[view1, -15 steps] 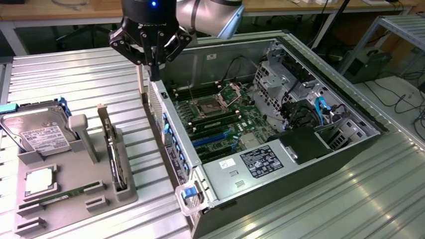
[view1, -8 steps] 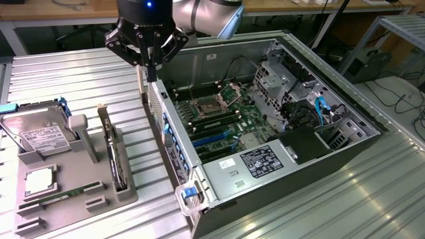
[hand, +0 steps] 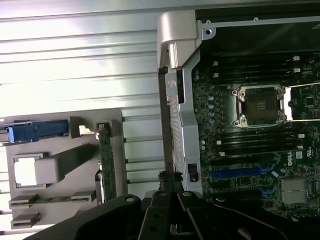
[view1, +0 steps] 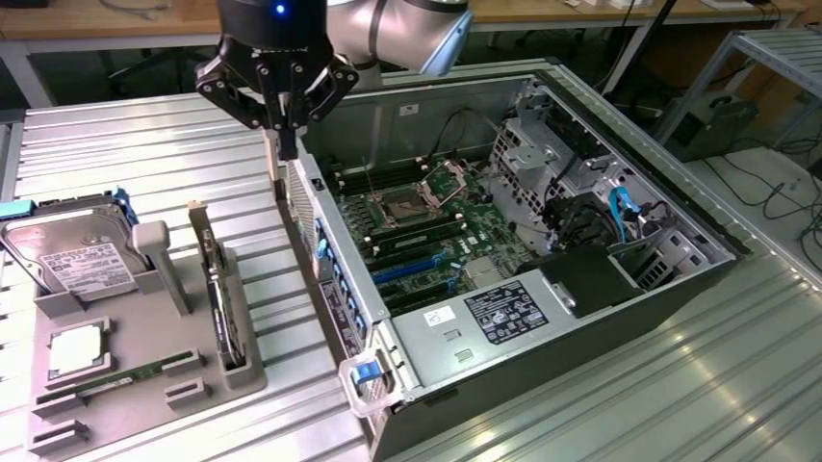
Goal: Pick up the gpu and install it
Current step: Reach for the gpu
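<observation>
On the exterior view's left, on the ribbed metal surface (view1: 154,154): a grey tray (view1: 139,332) of parts. Farthest left in it, a silver hard drive (view1: 75,260) with a white label, propped on edge. Nearer the camera, a square silvery processor (view1: 77,348) lying flat and a slim green memory stick (view1: 129,377) standing on its long edge in holders. Along the tray's right side, the gpu (view1: 225,308), standing on its long edge in a slot, pale bracket end toward the far side, nothing touching it. In the wrist view, the same card edge-on, a thin green strip in its slot.

Next to the right and higher up: the black gripper (view1: 288,149), clenched shut and grasping nothing, pointing straight down above the perforated side wall of the open computer case (view1: 411,125), apart from the gpu. Contact with that wall: cannot tell.

Further right, inside the case: a motherboard (view1: 430,236) with an empty processor socket (view1: 400,204), blue expansion slots (view1: 414,267) and, at the near end, a grey power supply (view1: 495,313) bearing a black label. Farthest right, metal drive cages and a blue cable (view1: 622,217)
</observation>
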